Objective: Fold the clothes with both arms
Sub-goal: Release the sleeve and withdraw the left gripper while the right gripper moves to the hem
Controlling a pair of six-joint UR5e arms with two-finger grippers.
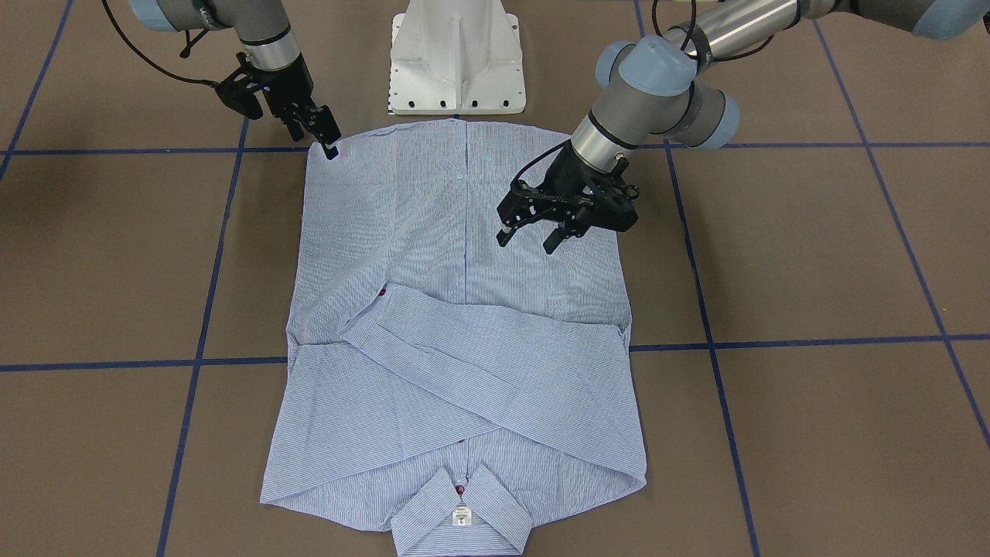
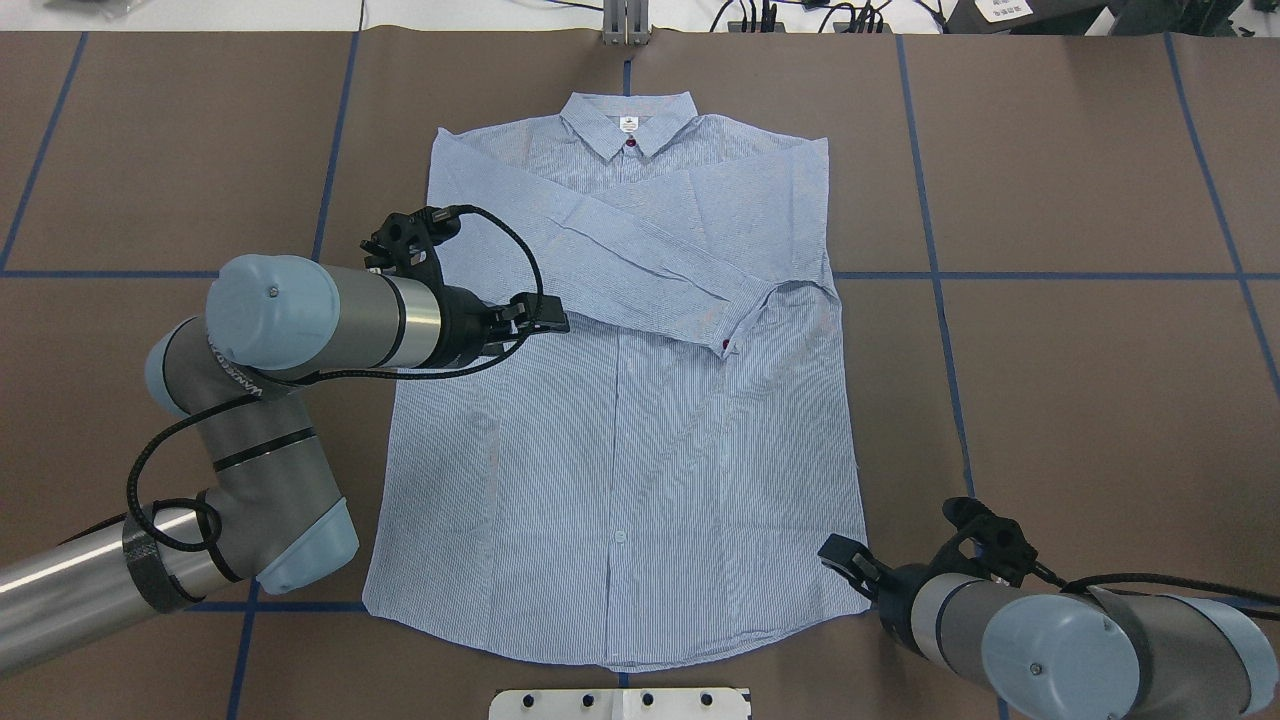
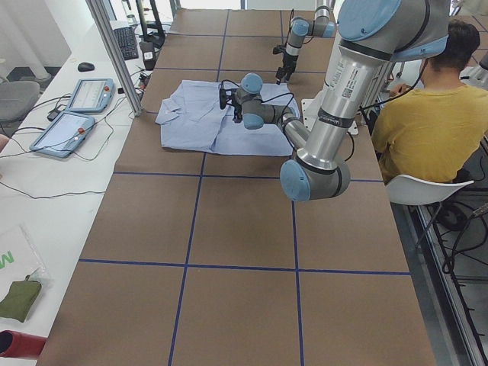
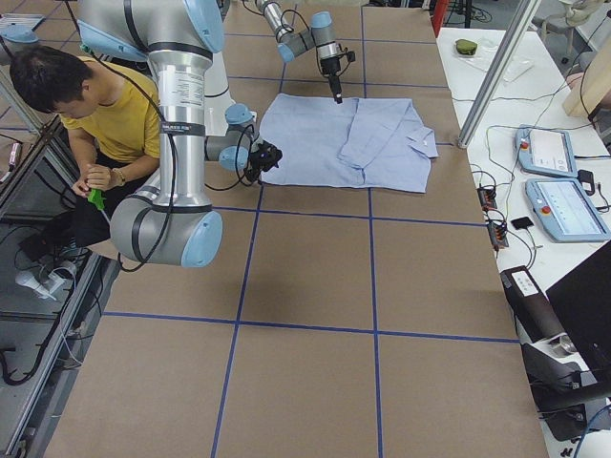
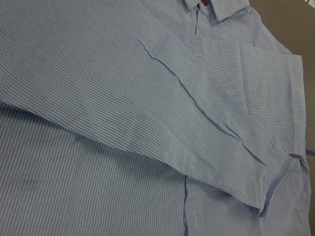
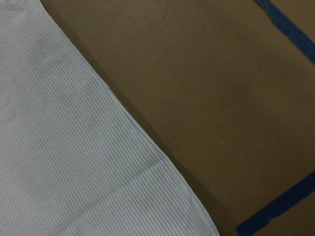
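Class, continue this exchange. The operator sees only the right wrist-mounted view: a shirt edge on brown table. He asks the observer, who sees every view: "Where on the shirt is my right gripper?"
Observer: The right gripper is at the shirt's hem corner, on the robot's right side.
Operator: Has any sleeve been folded in?
Observer: Yes, a sleeve lies diagonally across the chest.
Operator: What is the left gripper doing?
Observer: The left gripper is open and empty, over the shirt's middle.
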